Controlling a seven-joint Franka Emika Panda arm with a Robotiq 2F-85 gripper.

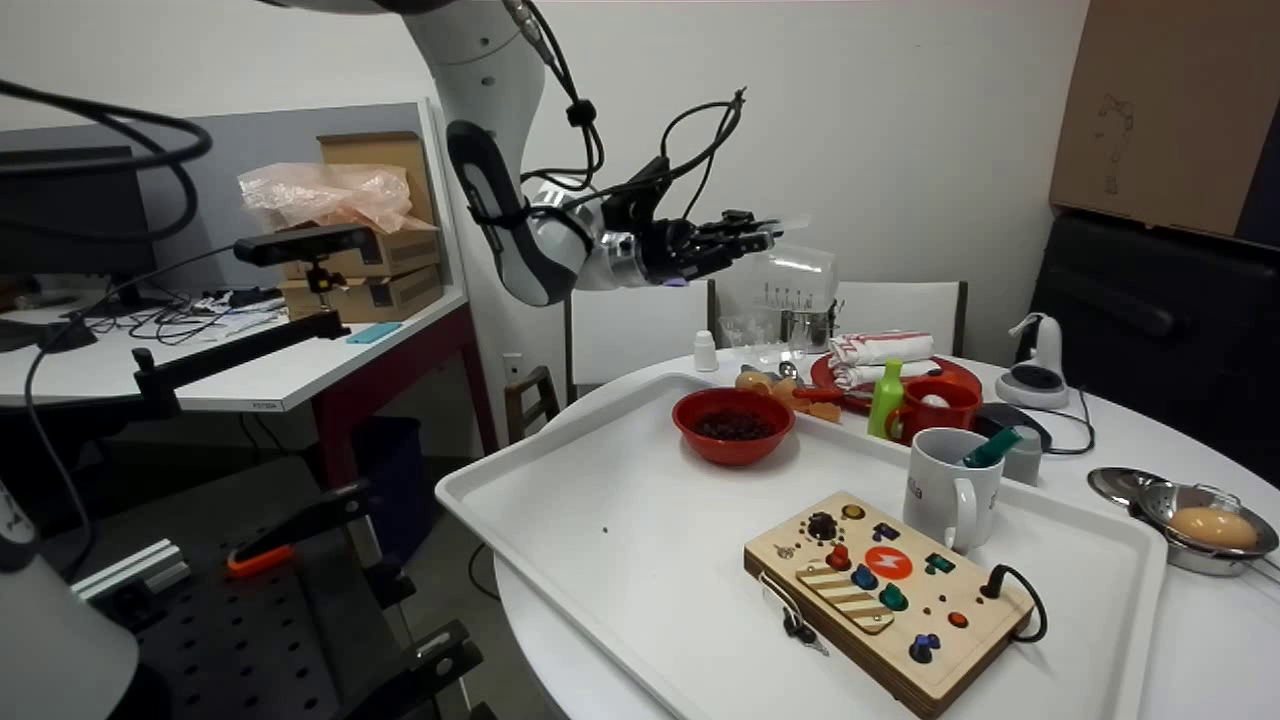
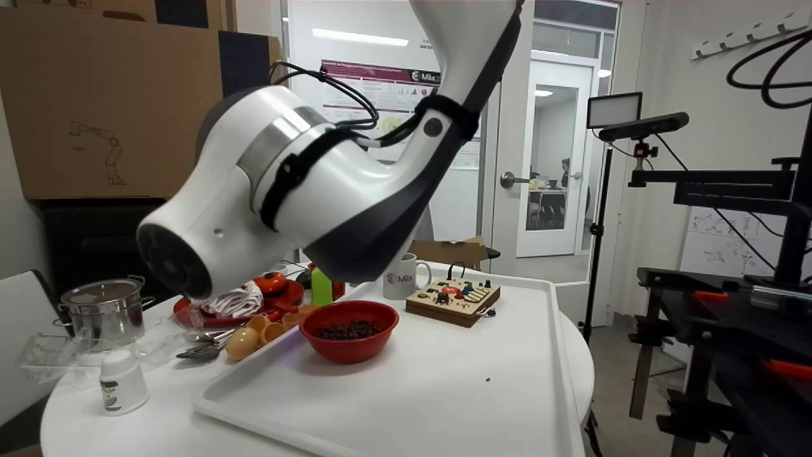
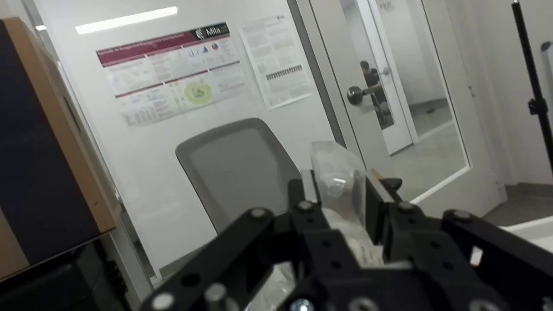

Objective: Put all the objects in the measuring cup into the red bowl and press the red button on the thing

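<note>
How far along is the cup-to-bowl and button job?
Looks done: dark pieces sit in the red bowl. In hand: the gripper holds the measuring cup, which looks empty. Likely left: the press on the wooden board, gripper clear of it, and perhaps a dark speck on the tray.

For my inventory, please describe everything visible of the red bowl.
The bowl is round, red and glossy, perhaps plastic, its sides narrowing toward the base. It stands upright on the white tray, near the edge. Small dark pieces lie in it, below the rim. Only they and the tray seem to touch it.
</note>
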